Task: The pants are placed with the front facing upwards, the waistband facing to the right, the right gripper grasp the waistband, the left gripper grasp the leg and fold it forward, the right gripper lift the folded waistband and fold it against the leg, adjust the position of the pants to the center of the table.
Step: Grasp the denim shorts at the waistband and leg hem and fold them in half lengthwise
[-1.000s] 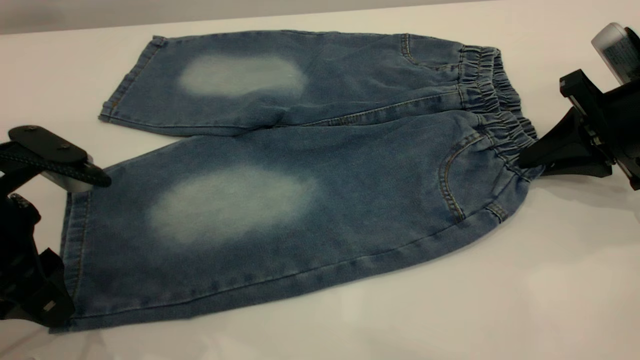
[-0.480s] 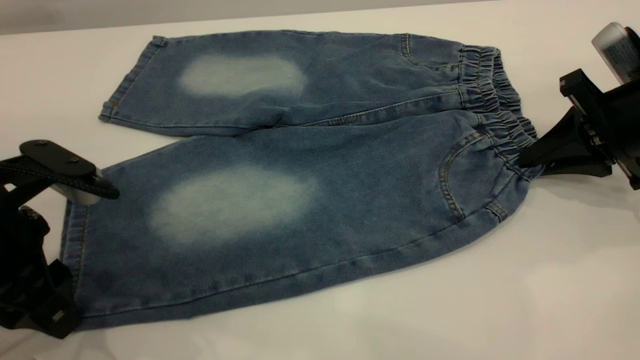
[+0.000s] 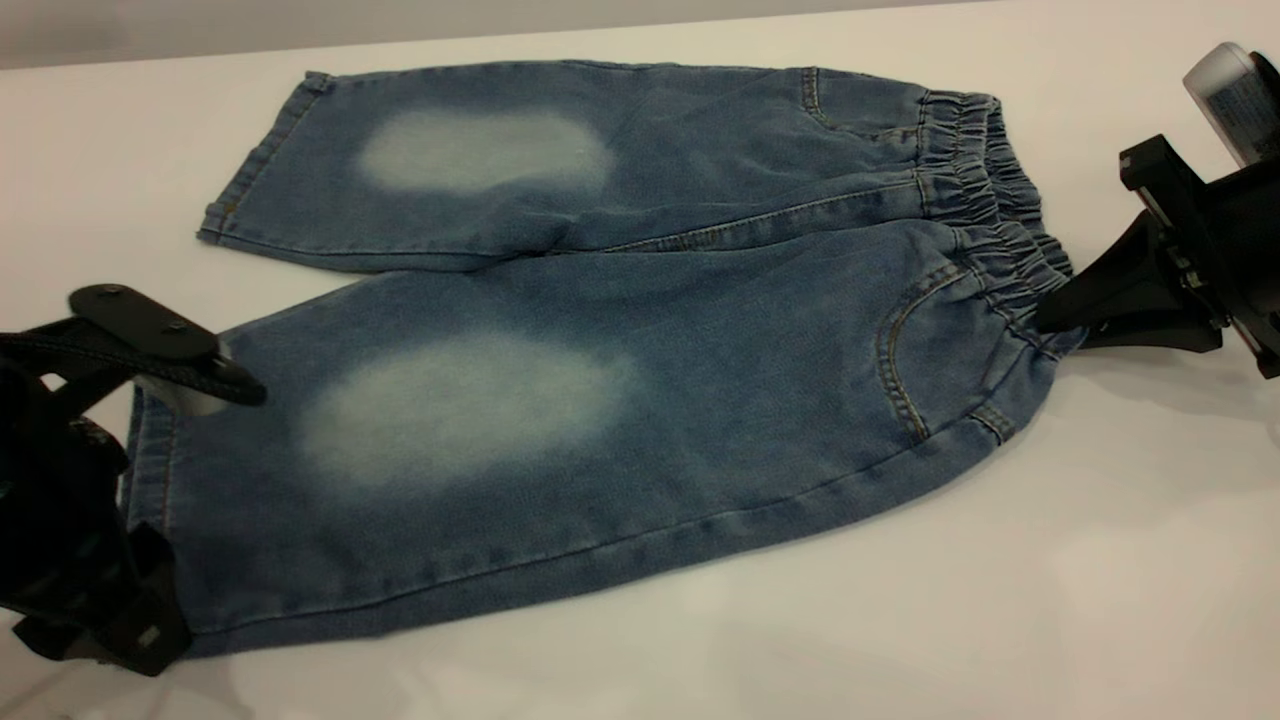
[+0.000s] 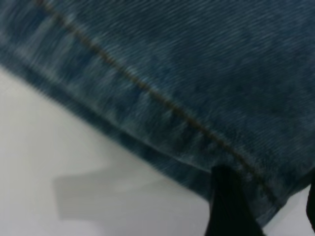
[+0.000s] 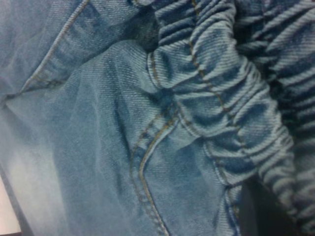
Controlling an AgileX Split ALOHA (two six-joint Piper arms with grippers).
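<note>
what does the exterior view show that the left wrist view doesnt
Only the exterior view shows the whole blue denim pants, the ruffled waistband with the right gripper on it, and the open left gripper straddling the near leg's hem. Only the left wrist view shows that hem's tan stitching close up. Both show denim on the white table.

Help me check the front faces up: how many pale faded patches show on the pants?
2: one patch on the far leg, one patch on the near leg.
</note>
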